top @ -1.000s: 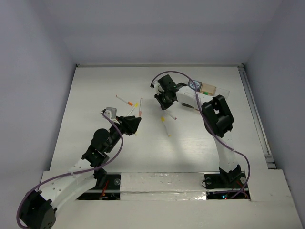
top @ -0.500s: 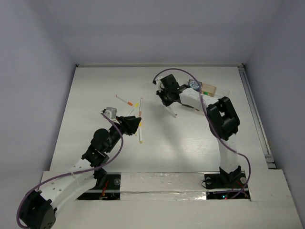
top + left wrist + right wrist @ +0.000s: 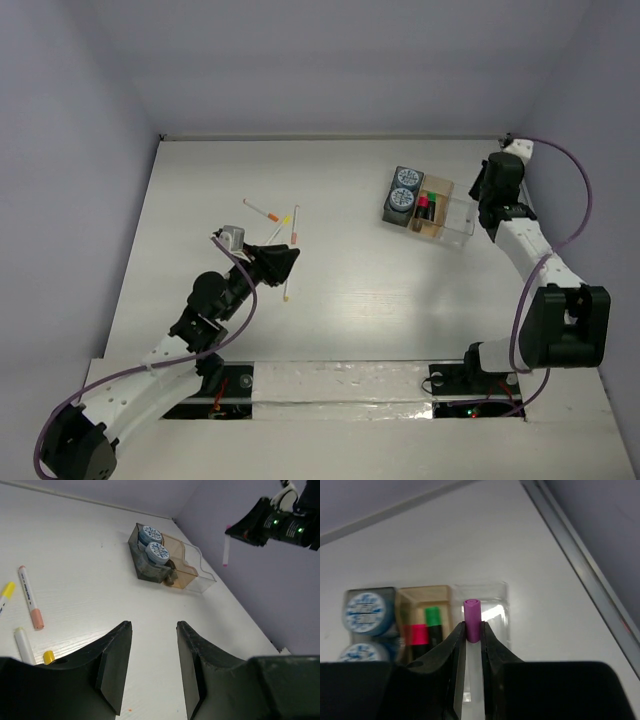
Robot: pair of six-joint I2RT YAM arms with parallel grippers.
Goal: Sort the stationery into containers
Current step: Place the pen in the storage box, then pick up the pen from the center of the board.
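- The right gripper (image 3: 472,636) is closed on a thin white pen (image 3: 471,614). Its 2 fingers press the pen just behind the purple end.
- In the left wrist view, this pen (image 3: 226,547) hangs from the gripper with the purple end up, high over the counter (image 3: 100,595).
- The clear tray (image 3: 481,585) lies under this gripper. Its clear end compartment shows directly behind the pen tip.
- To the left of the tip, the tan compartment holds a green piece (image 3: 433,616) and a pink-red piece (image 3: 417,634).
- Further left, 2 canisters (image 3: 365,611) stand in the dark section.
- The left gripper (image 3: 152,627) is open and holds nothing, high over the counter.
- Other pens (image 3: 30,597) lie on the counter to the left of its fingers; a yellow end (image 3: 48,656) is just beside the left finger.
- The tray (image 3: 200,575) is well ahead of it.
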